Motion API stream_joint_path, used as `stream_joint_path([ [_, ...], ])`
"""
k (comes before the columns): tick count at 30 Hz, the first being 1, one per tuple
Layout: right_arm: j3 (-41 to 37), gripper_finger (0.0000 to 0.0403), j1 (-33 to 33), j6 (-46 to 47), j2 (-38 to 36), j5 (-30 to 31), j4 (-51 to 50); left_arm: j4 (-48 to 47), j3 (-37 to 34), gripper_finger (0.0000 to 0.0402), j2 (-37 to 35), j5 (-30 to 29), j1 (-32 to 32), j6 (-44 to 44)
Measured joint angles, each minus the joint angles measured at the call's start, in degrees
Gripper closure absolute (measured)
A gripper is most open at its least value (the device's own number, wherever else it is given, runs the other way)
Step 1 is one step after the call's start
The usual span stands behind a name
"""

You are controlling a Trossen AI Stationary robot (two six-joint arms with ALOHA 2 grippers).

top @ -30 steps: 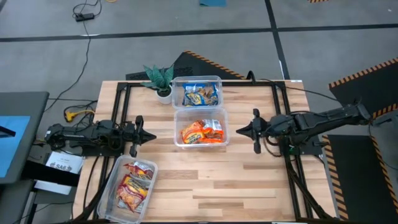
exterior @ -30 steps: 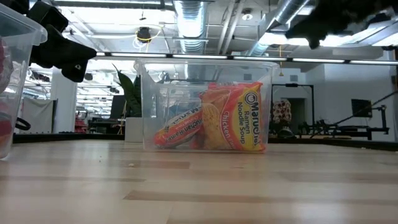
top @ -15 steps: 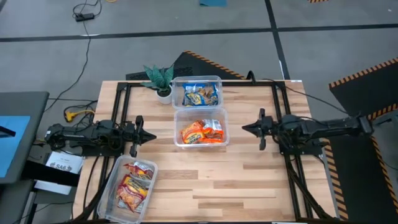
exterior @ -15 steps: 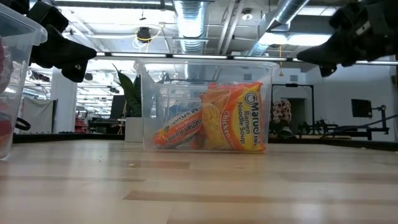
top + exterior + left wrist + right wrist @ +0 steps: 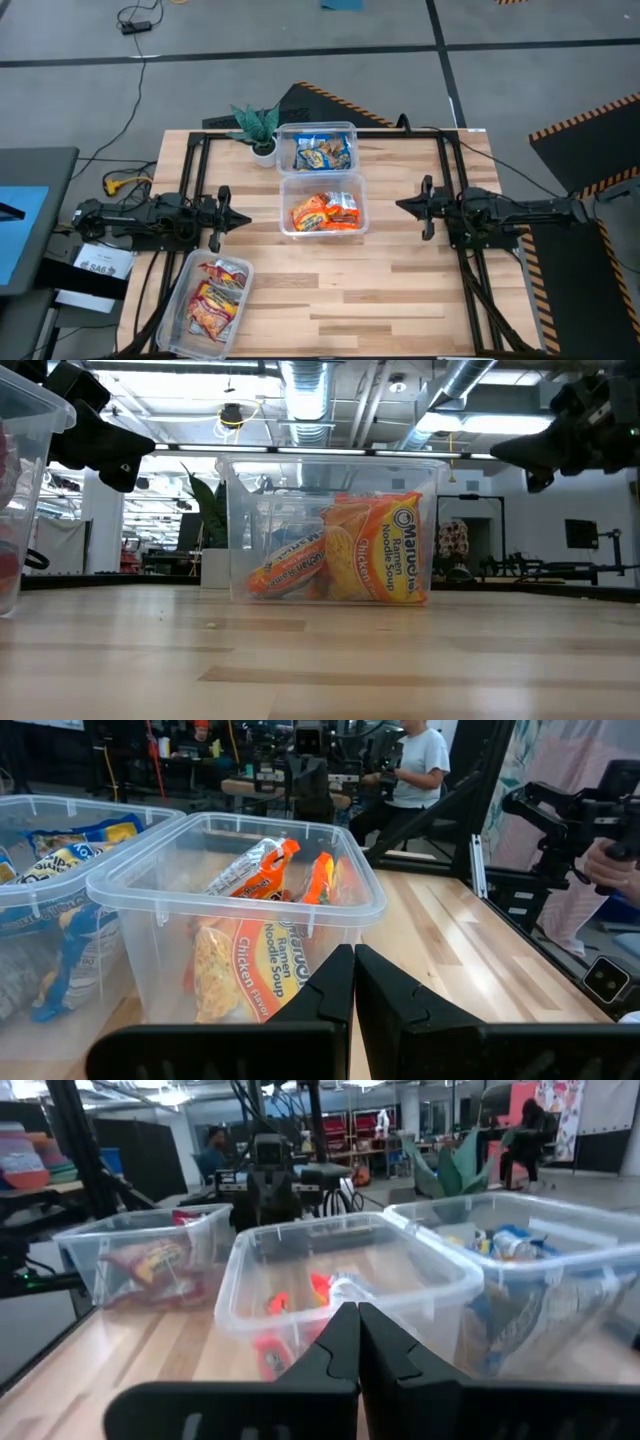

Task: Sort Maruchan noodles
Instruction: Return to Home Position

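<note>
Wood-plank table [image 5: 400,290] is filling the lower middle of the high view. Left arm is lying along the table's left side, w/ the left gripper [image 5: 246,219] pointing in toward the centre, above the boards. Its fingers are pressing together w/ nothing btwn them, as the left wrist view is showing. Right arm is reaching in from the right side, w/ the right gripper [image 5: 399,206] hanging to the right of the middle bin [image 5: 322,177], apart from it. Its fingers are likewise pressing closed & gripping nothing. Three clear plastic bins are sitting on the table: the far bin [image 5: 316,126] at the back edge, the middle bin just in front of it, and the corner bin [image 5: 178,300] at the near-left, lying skewed. Small potted plant [image 5: 258,128] is standing just left of the far bin. Maruchan noodles are all resting inside bins: blue-and-yellow packs [image 5: 322,153] in the far bin, orange packs [image 5: 322,212] in the middle bin, some leaning on edge per the low view, & red packs [image 5: 214,298] in the corner bin.
</note>
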Motion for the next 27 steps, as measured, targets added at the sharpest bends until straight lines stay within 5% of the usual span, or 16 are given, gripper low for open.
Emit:
stream_joint_path([
  [27, -1.26, 0.0387, 0.85, -0.25, 0.35, 2.01, -7.31, -0.02, 0.0, 0.0401, 0.0, 0.0, 0.0, -0.02],
])
